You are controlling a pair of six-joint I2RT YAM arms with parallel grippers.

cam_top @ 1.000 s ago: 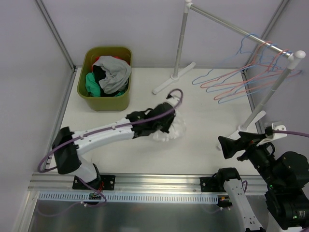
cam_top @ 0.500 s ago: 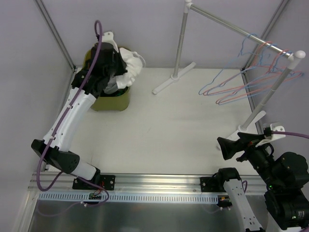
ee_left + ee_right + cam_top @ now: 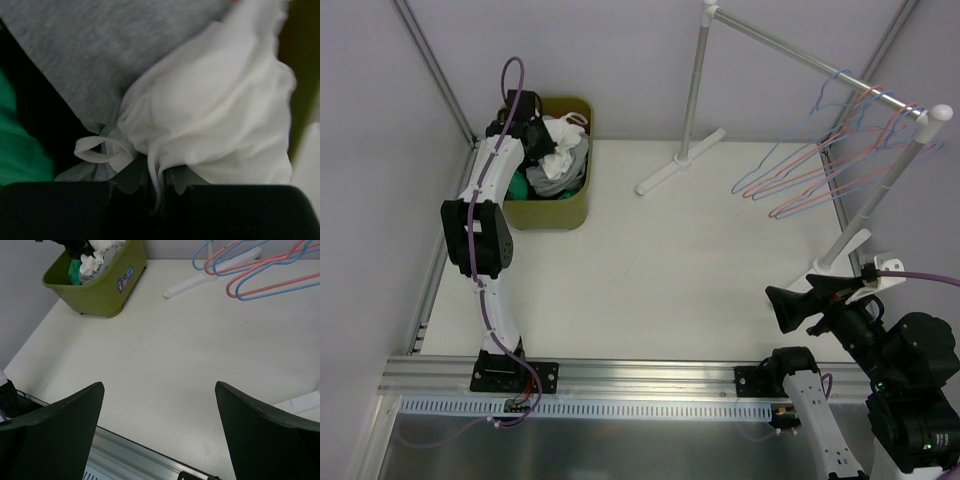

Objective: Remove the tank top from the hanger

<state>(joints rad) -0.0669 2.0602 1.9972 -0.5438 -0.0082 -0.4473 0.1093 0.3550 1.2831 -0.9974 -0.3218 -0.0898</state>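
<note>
The white tank top (image 3: 562, 133) lies bunched on the clothes in the olive-green bin (image 3: 558, 211), free of any hanger. My left gripper (image 3: 532, 133) reaches into the bin and is shut on a strap and fold of the tank top (image 3: 220, 110), with the jaws (image 3: 159, 182) pinching the fabric over a grey garment (image 3: 100, 45). Several bare pink and blue wire hangers (image 3: 820, 172) hang from the rail at the right. My right gripper (image 3: 783, 306) stands open near the table's front right, and nothing lies between its fingers (image 3: 159, 387).
The bin (image 3: 102, 290) also holds grey, black and green clothes. A clothes rack with a white rail (image 3: 790, 48) and two feet (image 3: 678, 160) stands at the back and right. Hangers (image 3: 260, 270) dangle low over the far right of the table.
The left arm has swung from the table's middle to the back-left bin, carrying the tank top, and has lowered it into the bin. The right arm has stayed put.
</note>
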